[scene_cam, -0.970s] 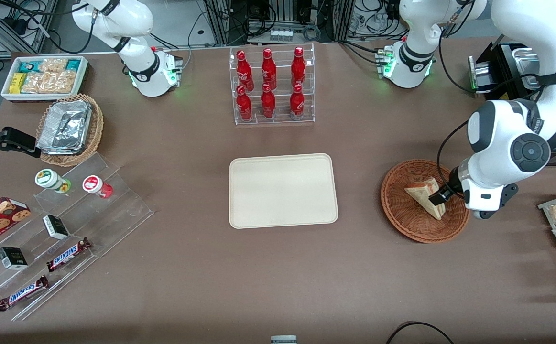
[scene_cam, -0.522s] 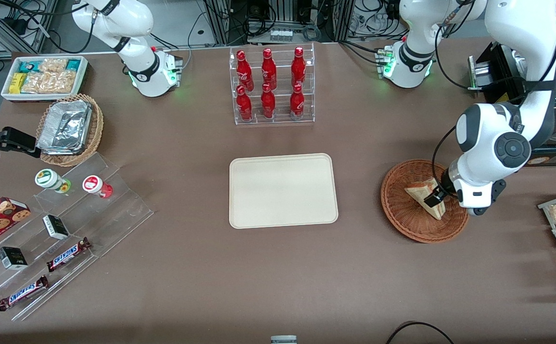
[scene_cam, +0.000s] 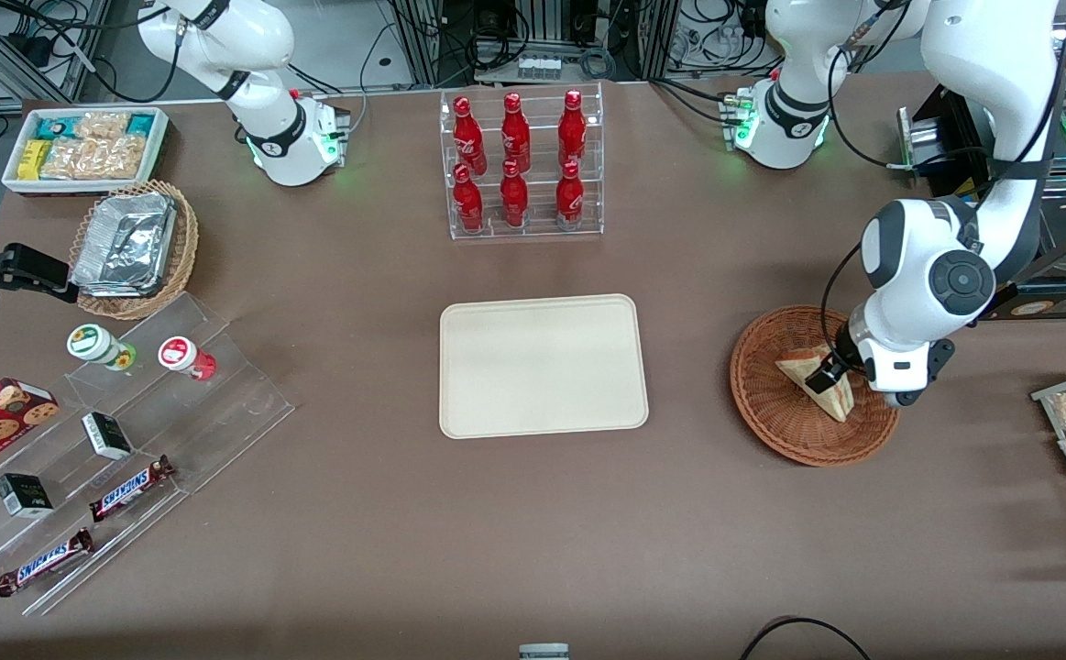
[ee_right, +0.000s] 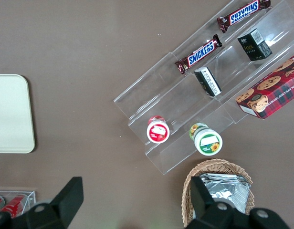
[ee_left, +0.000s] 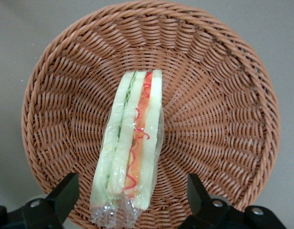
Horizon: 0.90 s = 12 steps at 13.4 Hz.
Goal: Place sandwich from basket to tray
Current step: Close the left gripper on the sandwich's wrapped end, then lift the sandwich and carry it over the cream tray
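Over the last second we have brought the jaws [ee_left: 130, 195] down toward the basket [scene_cam: 771, 417]; they now stand apart, above the sandwich [ee_left: 132, 143], which lies untouched in it. The grasp looks imminent, and the tray [scene_cam: 542, 312] waits well apart.

This is a robotics lab dressed as a mock snack shop. Two white arm bases [scene_cam: 290, 137] with green status lights are bolted at the table's [scene_cam: 533, 513] twelve o'clock edge, with cable bundles and metal equipment racks [scene_cam: 533, 37] past it. On the brown tabletop sit retail-style displays: a clear acrylic rack of red soda bottles [scene_cam: 522, 165] at twelve o'clock, and a stepped acrylic shelf [scene_cam: 129, 431] with candy bars at about eight o'clock.
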Motion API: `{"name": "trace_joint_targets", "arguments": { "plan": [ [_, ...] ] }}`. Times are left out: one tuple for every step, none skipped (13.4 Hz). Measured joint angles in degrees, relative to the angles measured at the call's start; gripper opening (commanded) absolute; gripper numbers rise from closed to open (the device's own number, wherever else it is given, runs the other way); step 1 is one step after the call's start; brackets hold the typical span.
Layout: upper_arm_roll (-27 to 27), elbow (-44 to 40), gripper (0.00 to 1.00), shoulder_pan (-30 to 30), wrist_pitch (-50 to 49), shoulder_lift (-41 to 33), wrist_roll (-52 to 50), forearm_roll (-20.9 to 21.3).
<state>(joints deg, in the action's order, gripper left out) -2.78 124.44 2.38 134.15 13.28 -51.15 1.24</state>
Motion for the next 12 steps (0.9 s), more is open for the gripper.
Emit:
{"name": "trace_joint_targets", "arguments": {
  "plan": [
    [0.00,0.40,1.00,0.00,0.27,0.03,-0.03,0.00],
    [0.00,0.72,1.00,0.00,0.39,0.08,-0.04,0.00],
    [0.00,1.00,1.00,0.00,0.52,0.18,-0.06,0.00],
    [0.00,1.29,1.00,0.00,0.86,0.36,-0.06,0.00],
    [0.00,1.44,1.00,0.00,1.11,0.66,-0.07,0.00],
    [0.00,1.46,0.99,0.00,1.34,1.06,-0.07,0.00],
    [0.00,1.47,0.89,0.00,1.68,1.54,-0.08,0.00],
    [0.00,1.47,0.57,0.00,2.08,1.97,-0.09,0.00],
    [0.00,1.47,0.19,0.00,2.28,2.28,-0.30,-0.02],
    [0.00,1.47,0.00,0.00,2.32,2.46,-0.86,-0.02],
    [-0.01,1.47,0.00,0.00,2.32,2.52,-1.36,-0.02],
    [-0.02,1.47,0.00,0.00,2.32,2.52,-1.55,-0.02]
  ]
}}
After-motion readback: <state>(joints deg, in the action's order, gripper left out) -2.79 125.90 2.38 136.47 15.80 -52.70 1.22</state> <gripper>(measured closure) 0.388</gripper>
